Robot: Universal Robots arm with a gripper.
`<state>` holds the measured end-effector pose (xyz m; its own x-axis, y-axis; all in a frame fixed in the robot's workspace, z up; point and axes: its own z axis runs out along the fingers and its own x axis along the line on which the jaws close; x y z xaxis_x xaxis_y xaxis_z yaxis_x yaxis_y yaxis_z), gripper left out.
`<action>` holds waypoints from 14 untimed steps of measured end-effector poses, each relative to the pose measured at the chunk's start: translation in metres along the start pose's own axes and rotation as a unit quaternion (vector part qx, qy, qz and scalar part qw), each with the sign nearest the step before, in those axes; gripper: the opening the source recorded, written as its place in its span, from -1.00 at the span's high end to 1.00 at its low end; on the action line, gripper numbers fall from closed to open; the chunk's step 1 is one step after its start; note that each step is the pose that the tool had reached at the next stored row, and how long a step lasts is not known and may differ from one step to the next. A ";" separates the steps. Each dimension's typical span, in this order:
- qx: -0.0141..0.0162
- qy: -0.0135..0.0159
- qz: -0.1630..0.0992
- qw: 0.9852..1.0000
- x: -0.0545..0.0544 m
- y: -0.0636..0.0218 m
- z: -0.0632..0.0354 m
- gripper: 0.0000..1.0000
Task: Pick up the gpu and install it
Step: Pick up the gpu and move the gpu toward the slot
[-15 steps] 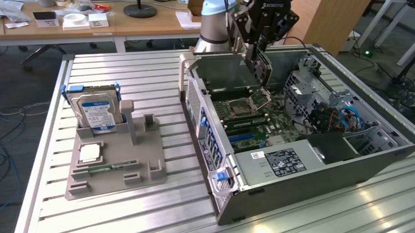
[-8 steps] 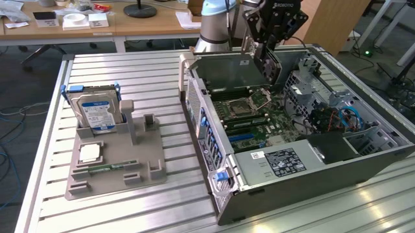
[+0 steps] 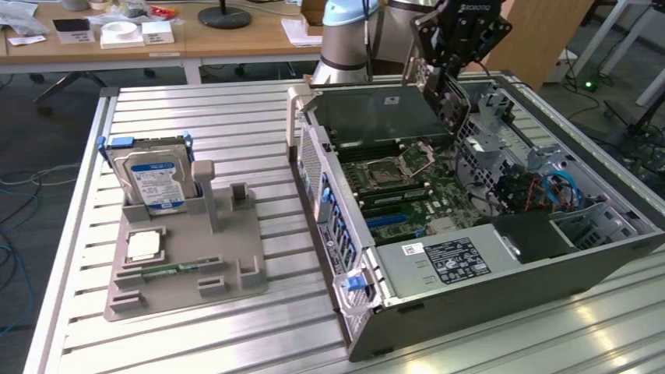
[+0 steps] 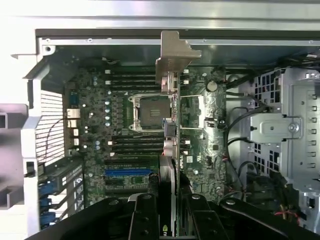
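My gripper [image 3: 445, 68] is closed narrowly on the gpu [image 3: 449, 109], holding it on edge above the open computer case [image 3: 499, 290] near the tabletop's far edge, clear of the case walls. The wrist view shows its silver bracket [image 4: 172, 57] over the motherboard [image 4: 125, 105]. The exterior view shows the hard drive [image 3: 154, 183] well apart, toward the tabletop's edge at the exterior view's left.

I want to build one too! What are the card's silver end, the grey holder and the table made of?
End bracket of the gpu: likely bare metal, silvery with a dull shine. Grey holder: probably plastic, matte and evenly coloured, no glints. Table: looks like aluminium, pale ribbed slats catching light.
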<state>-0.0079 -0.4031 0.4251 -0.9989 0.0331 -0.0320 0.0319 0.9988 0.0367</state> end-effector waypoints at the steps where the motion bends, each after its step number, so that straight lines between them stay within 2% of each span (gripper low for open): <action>1: 0.000 0.000 0.000 1.000 -0.004 0.0006 0.0002 0.47; 7: 0.000 0.000 0.000 1.000 -0.026 0.0033 0.0011 0.47; 14: 0.000 0.000 0.000 1.000 -0.047 0.0063 0.0020 0.47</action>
<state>0.0390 -0.3982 0.4249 -0.9989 0.0333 -0.0320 0.0321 0.9988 0.0367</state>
